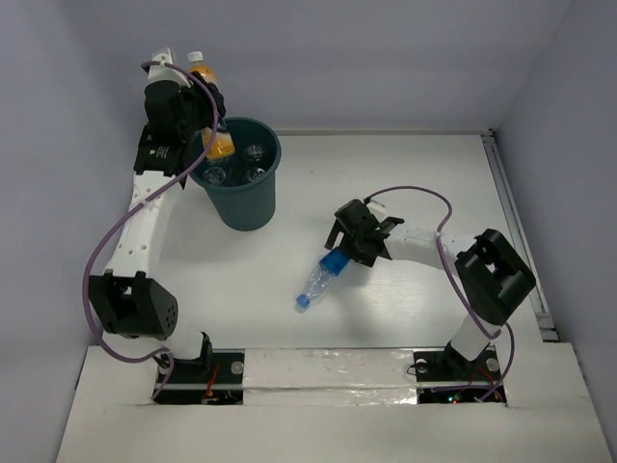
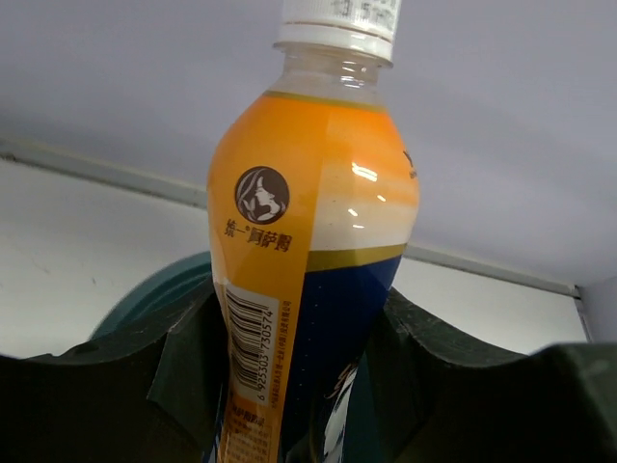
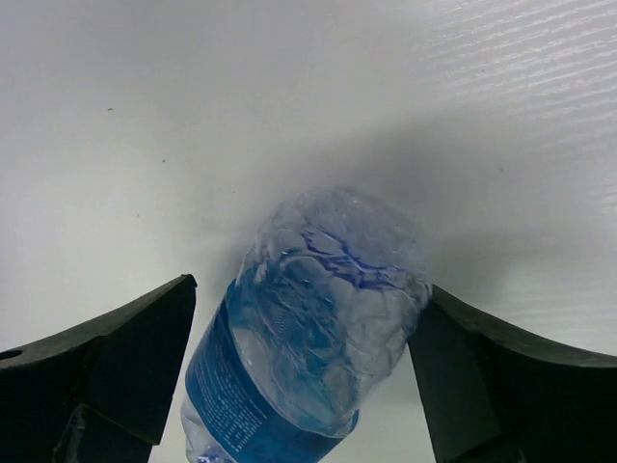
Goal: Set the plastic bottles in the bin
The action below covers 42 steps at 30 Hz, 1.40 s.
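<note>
The orange bottle has a label with a round brown woman's-profile emblem over the Chinese brand line 统一阿萨姆 and a barcode numbered 6 925303 730574, while print on its cap and on the blue-labelled bottle is unreadable.

The orange plastic bottle with a white ribbed cap wears a glossy printed film sleeve that catches bright highlights; its neck is smooth, clear plastic. The left gripper has matt black fingers, dull and slightly grainy. The clear thin-walled plastic bottle with a blue label is crumpled and shiny, its label a slick film. The right gripper shows the same matt black. The white table is matt, finely ribbed toward 1 o'clock in the right wrist view. The round dark teal plastic bin looks smooth with a low sheen. At 6 o'clock in the top view runs a strip of silvery reflective tape.
</note>
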Motion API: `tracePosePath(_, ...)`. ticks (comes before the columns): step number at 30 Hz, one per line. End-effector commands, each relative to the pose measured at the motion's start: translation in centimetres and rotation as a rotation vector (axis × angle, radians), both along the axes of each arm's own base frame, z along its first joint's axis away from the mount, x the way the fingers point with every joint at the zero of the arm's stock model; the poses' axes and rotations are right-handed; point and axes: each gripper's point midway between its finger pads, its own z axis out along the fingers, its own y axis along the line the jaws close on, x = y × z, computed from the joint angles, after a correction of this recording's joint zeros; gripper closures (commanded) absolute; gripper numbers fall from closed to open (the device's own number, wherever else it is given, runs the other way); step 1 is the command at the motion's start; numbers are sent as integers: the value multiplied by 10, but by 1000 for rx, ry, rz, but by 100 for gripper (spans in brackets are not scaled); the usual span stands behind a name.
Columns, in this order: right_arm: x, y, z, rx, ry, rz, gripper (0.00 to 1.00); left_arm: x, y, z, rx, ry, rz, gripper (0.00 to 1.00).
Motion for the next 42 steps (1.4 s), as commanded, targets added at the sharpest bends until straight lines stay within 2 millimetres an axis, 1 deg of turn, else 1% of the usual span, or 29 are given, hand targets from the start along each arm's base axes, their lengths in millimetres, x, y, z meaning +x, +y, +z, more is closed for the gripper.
tracePosePath(1,13,3,14,-32,-42,20,11,10,0,-6,0,-28,11,52)
tracePosePath(2,15,2,16,-32,-52,19,20,12,0,-18,-6,-17,12,48)
tracePosePath(4,17,2,26,-28,-77,22,28,8,0,-25,-7,-16,10,35)
tracePosePath(5,19,2,30,-31,-89,21,33,7,0,-42,-7,11,9,32)
tracePosePath(7,25,4,45,-27,-120,26,45,3,0,-43,-12,-2,8,22)
tracePosePath(8,26,2,48,-44,-127,32,60,1,0,-48,-11,5,8,20)
tracePosePath(9,28,2,53,-42,-139,32,68,0,-1,-48,-13,4,3,18)
tracePosePath(12,35,4,83,-13,-213,34,82,-7,-3,-38,-14,-20,-12,10)
tracePosePath(13,36,4,92,-5,-237,37,82,-11,-3,-29,-16,-39,-16,7)
tracePosePath(14,39,4,112,12,-283,43,83,-13,-5,-23,-19,-48,-26,7)
tracePosePath(17,42,6,149,42,-363,74,85,-26,-6,0,-35,-91,-37,6)
tracePosePath(18,43,10,180,91,-416,83,88,-30,-7,2,-38,-89,-42,6)
tracePosePath(19,45,13,196,114,-448,89,89,-38,-7,11,-44,-105,-44,6)
tracePosePath(21,48,18,234,163,-521,109,89,-47,-8,17,-61,-108,-51,6)
tracePosePath(22,53,24,272,214,-588,107,89,-58,-8,28,-73,-130,-56,7)
tracePosePath(24,59,34,312,277,-666,122,88,-70,-16,24,-123,-119,-92,8)
tracePosePath(25,66,42,344,324,-724,121,88,-82,-17,33,-144,-141,-105,10)
tracePosePath(26,71,48,360,345,-755,126,88,-89,-19,31,-168,-138,-115,11)
tracePosePath(27,76,56,380,391,-804,136,88,-93,-24,13,-222,-97,-128,12)
tracePosePath(28,87,68,401,423,-846,136,87,-107,-25,19,-248,-115,-134,14)
tracePosePath(29,94,74,413,440,-872,139,87,-111,-26,0,-269,-79,-135,16)
tracePosePath(30,101,81,424,459,-897,135,87,-117,-25,-6,-305,-61,-122,17)
tracePosePath(32,122,101,444,506,-942,126,86,-134,-20,-5,-328,-75,-100,19)
tracePosePath(33,128,107,453,532,-968,125,86,-139,-16,-18,-329,-30,-67,20)
tracePosePath(35,147,123,465,567,-1012,112,85,-149,-13,-15,-325,-23,-44,20)
tracePosePath(36,154,125,470,568,-1034,94,85,-153,-13,-21,-320,3,-37,20)
tracePosePath(39,175,136,473,557,-1098,70,84,-170,-18,-19,-325,3,-59,20)
tracePosePath(40,181,139,471,547,-1113,68,84,-178,-18,-14,-329,-13,-64,20)
tracePosePath(42,189,144,461,509,-1134,83,82,-187,-14,-18,-315,5,-47,20)
